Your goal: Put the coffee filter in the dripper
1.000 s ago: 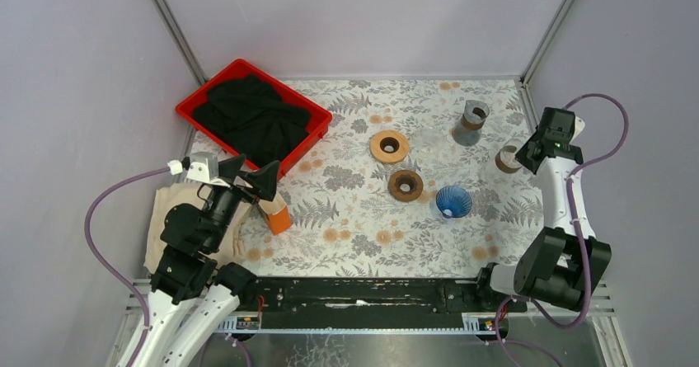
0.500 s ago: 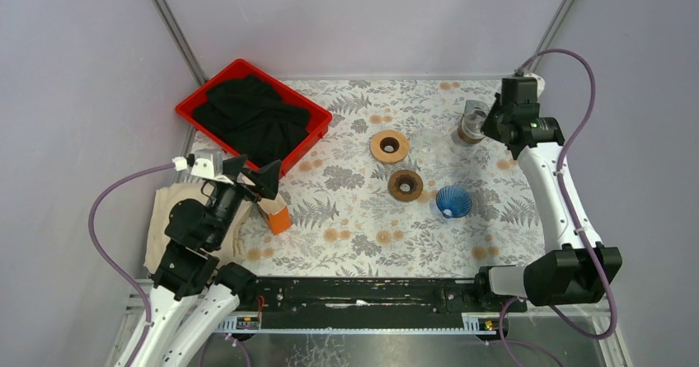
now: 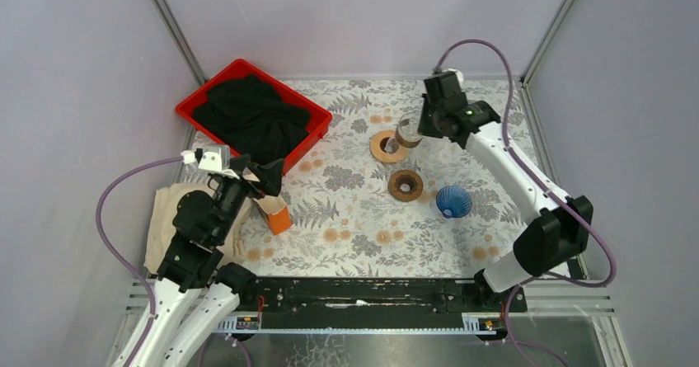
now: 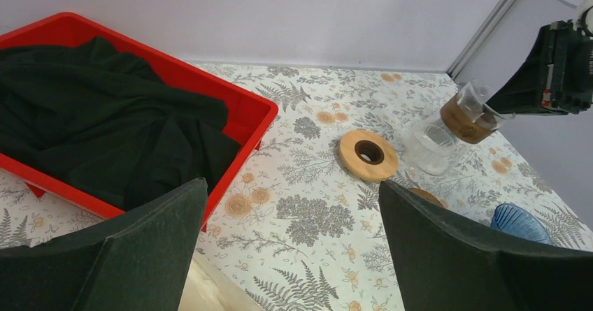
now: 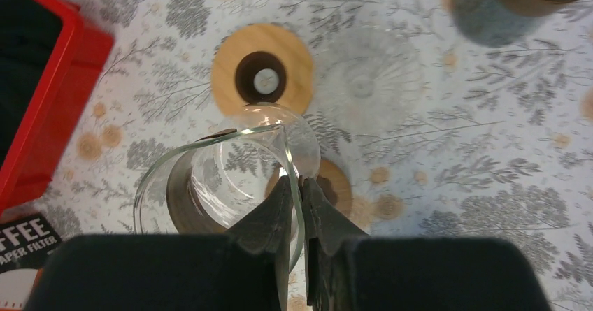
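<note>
The filter box (image 3: 277, 215) lies just beside the wide-open left gripper (image 3: 254, 173), the nearer of the 2 arms; the right gripper (image 5: 297, 199) is pinching the carafe (image 5: 178, 196) rim.

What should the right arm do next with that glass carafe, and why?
Probably lower the carafe upright onto the table and release. The right gripper pinches its rim, and it hangs tilted near the light wooden ring, so it likely needs parking first.

carafe (image 3: 407, 131) carried leftward, in right tool (image 5: 294, 185)
</note>
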Robot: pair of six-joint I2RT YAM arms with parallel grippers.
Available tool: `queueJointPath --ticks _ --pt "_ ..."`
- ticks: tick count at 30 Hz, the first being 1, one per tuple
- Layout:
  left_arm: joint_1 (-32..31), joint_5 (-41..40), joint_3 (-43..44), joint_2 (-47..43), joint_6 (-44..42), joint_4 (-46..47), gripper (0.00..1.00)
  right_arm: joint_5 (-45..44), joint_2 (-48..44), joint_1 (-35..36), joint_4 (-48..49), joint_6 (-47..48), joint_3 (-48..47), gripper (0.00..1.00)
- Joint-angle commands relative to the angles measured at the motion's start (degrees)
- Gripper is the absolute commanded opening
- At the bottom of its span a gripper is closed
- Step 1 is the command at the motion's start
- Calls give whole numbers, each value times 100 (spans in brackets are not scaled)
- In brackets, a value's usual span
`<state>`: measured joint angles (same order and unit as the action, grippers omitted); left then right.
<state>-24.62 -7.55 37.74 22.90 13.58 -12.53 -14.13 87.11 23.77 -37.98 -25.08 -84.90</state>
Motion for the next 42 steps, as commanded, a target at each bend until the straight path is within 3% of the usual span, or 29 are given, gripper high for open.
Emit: queueJointPath --ticks 1,16,30,35,42 --pt "74 -16 24 111 36 15 100 -184 262 521 436 -211 -529 0" --pt "142 -30 78 411 118 -63 100 -391 1865 1664 837 -378 -1292 0" --pt "142 -8 192 772 291 -158 100 -445 2550 1878 1089 -572 -1340 3" --pt "142 289 400 1182 527 -273 100 -439 2735 1922 1087 -603 -1404 7" --pt "142 364 828 1889 757 -693 100 -181 2576 1940 1226 -603 -1269 23"
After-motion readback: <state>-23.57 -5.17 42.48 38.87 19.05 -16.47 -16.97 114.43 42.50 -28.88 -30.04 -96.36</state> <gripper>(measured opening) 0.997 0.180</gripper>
